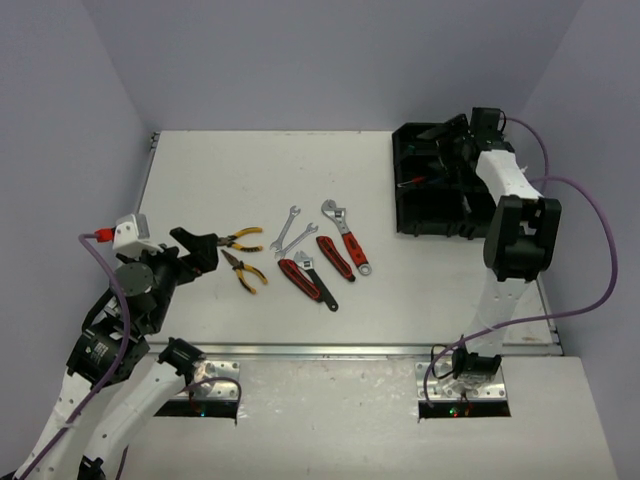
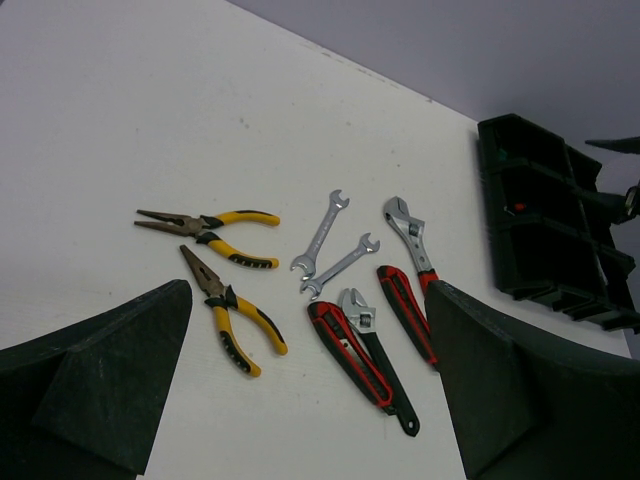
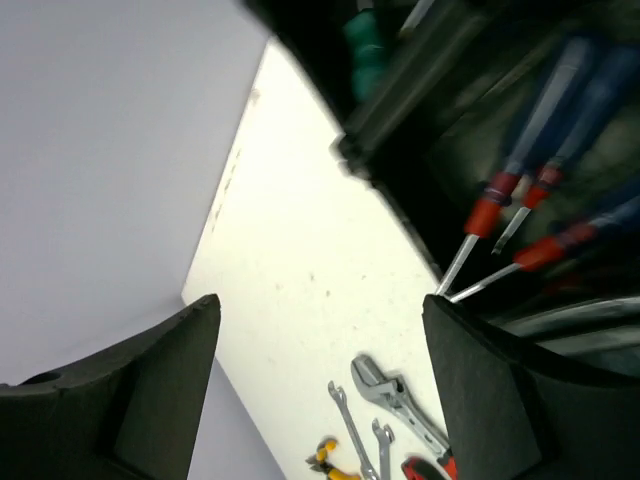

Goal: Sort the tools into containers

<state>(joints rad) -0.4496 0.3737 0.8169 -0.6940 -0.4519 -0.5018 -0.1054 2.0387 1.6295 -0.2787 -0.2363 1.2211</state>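
Tools lie in a cluster mid-table: two yellow-handled pliers (image 1: pixel 243 239) (image 2: pixel 232 322), two silver wrenches (image 1: pixel 291 232) (image 2: pixel 322 232), a red-handled adjustable wrench (image 1: pixel 347 236) (image 2: pixel 410 232), a black-handled adjustable wrench (image 1: pixel 316 279) (image 2: pixel 375 350) and two red-and-black handled tools (image 1: pixel 298 279) (image 2: pixel 350 352). My left gripper (image 1: pixel 200 250) (image 2: pixel 308 300) is open and empty, hovering just left of the pliers. The black organiser tray (image 1: pixel 435 185) (image 2: pixel 540 230) stands at the far right. My right gripper (image 1: pixel 452 130) (image 3: pixel 320 340) is open and empty above it. Blue screwdrivers (image 3: pixel 520 170) and a green handle (image 3: pixel 365 45) lie inside the tray.
The table's left edge meets the wall (image 1: pixel 150 140). The right arm's purple cable (image 1: pixel 590 230) loops beside the tray. The pliers nearest my left gripper point their tips towards it.
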